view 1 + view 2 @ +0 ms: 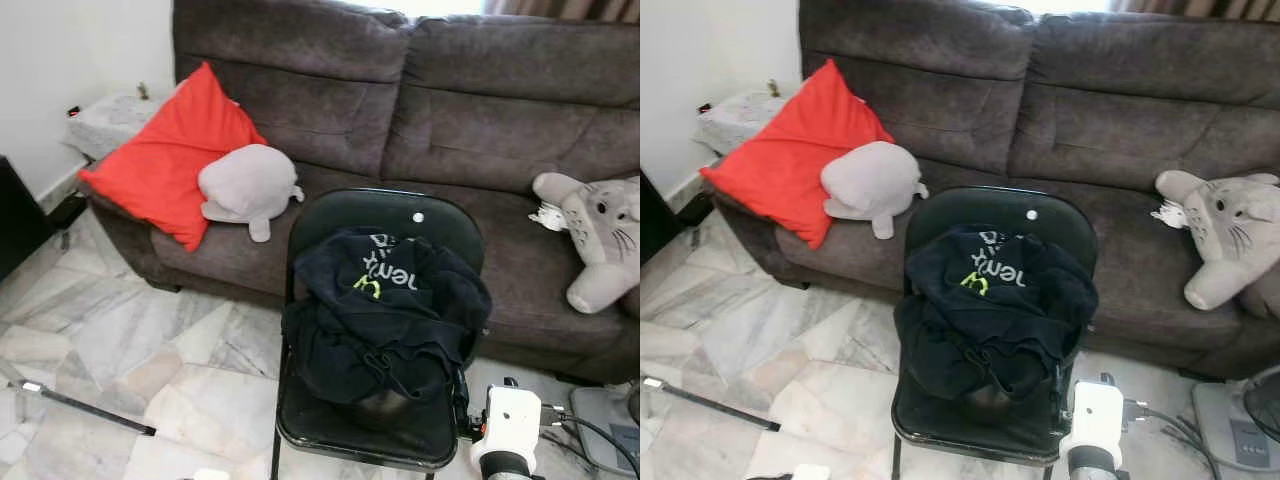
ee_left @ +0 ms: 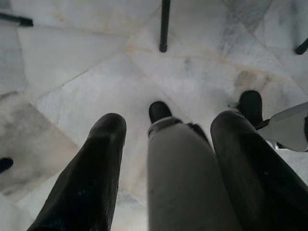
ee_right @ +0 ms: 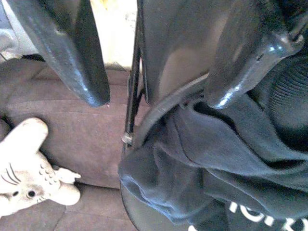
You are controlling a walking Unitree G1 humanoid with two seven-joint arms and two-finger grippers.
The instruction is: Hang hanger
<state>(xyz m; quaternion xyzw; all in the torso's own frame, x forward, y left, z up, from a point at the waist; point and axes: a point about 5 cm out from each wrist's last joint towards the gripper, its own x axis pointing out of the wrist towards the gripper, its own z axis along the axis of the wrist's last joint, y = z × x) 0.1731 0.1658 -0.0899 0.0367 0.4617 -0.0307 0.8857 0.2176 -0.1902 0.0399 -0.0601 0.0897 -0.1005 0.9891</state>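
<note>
Here, black garment (image 1: 385, 315) heaped on black folding chair (image 1: 385, 215) before brown sofa (image 1: 450, 110); no hanger can be made out. Right gripper (image 3: 156, 98), fingers apart, sits just beside the chair edge and garment. Left gripper (image 2: 166, 168), fingers apart, points down at marble floor (image 2: 72, 72).

one black folding chair (image 1: 380, 225) is seen, with one dark garment (image 1: 385, 315) heaped on it just beside the right gripper's (image 3: 156, 101) two spread fingers. one brown sofa (image 1: 480, 110) is counted beyond the fingers, bearing one red cushion (image 1: 165, 155) and two grey plush toys: one rounded (image 1: 248, 185), one eared (image 1: 600, 235). one dark rod (image 1: 85, 408) is seen on the floor.
</note>
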